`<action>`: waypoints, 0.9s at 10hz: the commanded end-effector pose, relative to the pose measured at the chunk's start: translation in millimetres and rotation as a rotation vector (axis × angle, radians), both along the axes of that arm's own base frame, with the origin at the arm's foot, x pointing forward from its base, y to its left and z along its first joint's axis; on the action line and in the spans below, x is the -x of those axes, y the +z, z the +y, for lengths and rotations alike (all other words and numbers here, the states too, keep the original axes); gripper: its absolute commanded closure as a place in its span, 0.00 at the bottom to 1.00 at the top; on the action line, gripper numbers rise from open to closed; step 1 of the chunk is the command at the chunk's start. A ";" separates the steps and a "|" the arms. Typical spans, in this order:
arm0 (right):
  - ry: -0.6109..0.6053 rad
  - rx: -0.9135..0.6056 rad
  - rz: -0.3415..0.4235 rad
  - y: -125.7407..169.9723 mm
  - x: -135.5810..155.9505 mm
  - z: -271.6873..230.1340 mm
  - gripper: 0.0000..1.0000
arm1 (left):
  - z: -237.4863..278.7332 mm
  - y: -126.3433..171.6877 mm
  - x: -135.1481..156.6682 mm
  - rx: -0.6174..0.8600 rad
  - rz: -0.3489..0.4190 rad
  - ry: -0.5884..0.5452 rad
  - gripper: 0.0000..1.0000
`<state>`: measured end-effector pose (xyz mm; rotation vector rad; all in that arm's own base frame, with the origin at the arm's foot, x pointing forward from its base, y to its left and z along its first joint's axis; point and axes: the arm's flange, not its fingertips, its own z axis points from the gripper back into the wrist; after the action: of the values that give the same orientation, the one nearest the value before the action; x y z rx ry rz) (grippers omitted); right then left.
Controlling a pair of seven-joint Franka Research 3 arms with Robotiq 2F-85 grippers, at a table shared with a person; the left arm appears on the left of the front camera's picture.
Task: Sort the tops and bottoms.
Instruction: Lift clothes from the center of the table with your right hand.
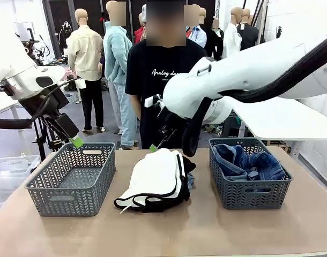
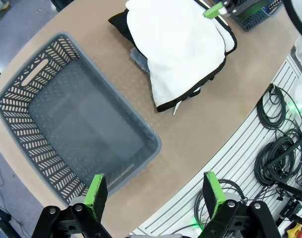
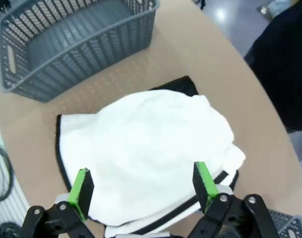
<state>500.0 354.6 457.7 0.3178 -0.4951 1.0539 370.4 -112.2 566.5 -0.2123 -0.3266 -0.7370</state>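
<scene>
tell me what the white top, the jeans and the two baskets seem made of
White top: soft matte fabric, probably a knit; it slumps in rounded folds, black trim at the edges. Jeans: blue denim, faded in patches, with seams. Left basket and right basket: grey moulded plastic by the look, with herringbone cut-outs.

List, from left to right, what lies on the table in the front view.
left basket → white top → right basket, holding jeans
</scene>
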 end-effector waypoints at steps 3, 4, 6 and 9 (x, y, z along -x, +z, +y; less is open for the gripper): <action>-0.033 0.149 0.057 -18.9 -2.6 14.7 0.00 | 1.1 0.4 0.5 -0.001 -0.002 0.002 0.00; -0.050 0.212 0.086 -15.0 -1.8 13.1 0.00 | 1.1 0.4 0.5 -0.001 -0.002 0.002 0.00; -0.015 0.095 0.028 -21.5 1.4 7.7 0.00 | 1.1 0.4 0.5 -0.001 -0.002 0.002 0.00; -0.129 0.209 0.063 -35.9 -1.3 7.1 0.00 | 1.1 0.4 0.5 -0.001 -0.002 0.002 0.00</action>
<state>499.7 358.2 429.6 0.1848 -0.3702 1.0054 370.4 -112.2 566.5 -0.2123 -0.3266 -0.7369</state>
